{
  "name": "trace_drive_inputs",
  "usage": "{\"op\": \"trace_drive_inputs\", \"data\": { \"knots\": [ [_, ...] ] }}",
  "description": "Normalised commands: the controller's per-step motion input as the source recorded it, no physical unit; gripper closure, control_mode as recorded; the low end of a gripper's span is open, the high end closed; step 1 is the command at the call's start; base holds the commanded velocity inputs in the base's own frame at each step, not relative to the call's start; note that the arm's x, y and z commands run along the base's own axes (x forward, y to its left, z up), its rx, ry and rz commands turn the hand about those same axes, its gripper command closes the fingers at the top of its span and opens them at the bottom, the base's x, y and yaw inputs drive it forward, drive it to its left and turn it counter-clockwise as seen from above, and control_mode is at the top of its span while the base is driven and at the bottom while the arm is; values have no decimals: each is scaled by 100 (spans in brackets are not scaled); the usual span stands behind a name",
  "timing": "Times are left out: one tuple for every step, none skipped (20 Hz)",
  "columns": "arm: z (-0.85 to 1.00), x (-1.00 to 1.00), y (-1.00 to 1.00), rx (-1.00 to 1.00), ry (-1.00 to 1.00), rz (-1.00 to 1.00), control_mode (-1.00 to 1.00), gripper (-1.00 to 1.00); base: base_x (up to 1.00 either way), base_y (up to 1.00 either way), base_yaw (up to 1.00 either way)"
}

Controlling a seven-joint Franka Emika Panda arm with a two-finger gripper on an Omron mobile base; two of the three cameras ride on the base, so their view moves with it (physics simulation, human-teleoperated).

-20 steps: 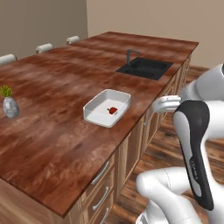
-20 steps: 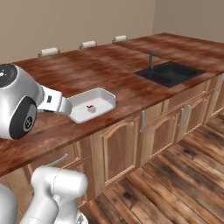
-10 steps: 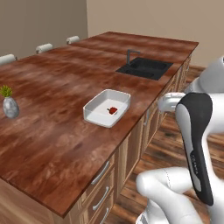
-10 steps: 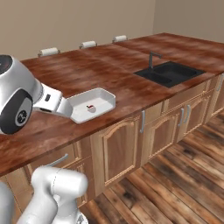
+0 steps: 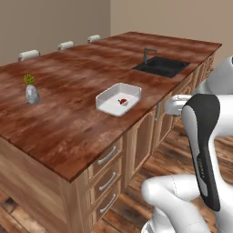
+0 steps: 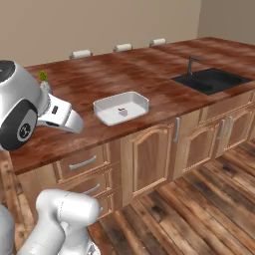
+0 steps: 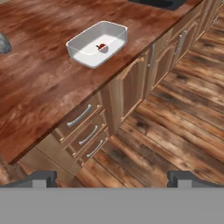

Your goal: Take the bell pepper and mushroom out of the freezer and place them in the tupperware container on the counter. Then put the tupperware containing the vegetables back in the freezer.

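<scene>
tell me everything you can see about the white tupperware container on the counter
The tupperware container is a shallow white rectangular box with rounded corners and low walls, plastic by its look, with no lid on it. It sits flat and upright on the reddish-brown wood counter, close to the front edge above the cabinet doors, between the vase and the sink. Inside lies a small red bell pepper with a short dark stem. Nothing else touches it.

Counter (image 5: pixel 68 118) bears tupperware container (image 5: pixel 107 103) and vase (image 5: pixel 31 93).

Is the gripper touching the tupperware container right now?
Apart. The hand view shows the fingers wide at the bottom edge, with bare counter and cabinet fronts between them and the tupperware container.
</scene>
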Motion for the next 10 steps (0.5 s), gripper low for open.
{"op": "trace_drive_inputs", "data": {
  "knots": [
    [0,0,0,0,0,0,100,-100,-100,0,59],
    [0,0,0,0,0,0,100,-100,-100,0,66],
    [0,0,0,0,0,0,100,-100,-72,0,93],
    [0,0,0,0,0,0,100,-100,-41,0,100],
    [0,0,0,0,0,0,100,-100,-21,0,100],
    [0,0,0,0,0,0,100,-100,-19,0,100],
    [0,0,0,0,0,0,100,-100,-20,0,100],
    [0,0,0,0,0,0,100,-100,-39,16,100],
    [0,0,0,0,0,0,100,-100,-57,40,100],
    [0,0,0,0,0,0,100,-100,-59,45,100]
  ]
}}
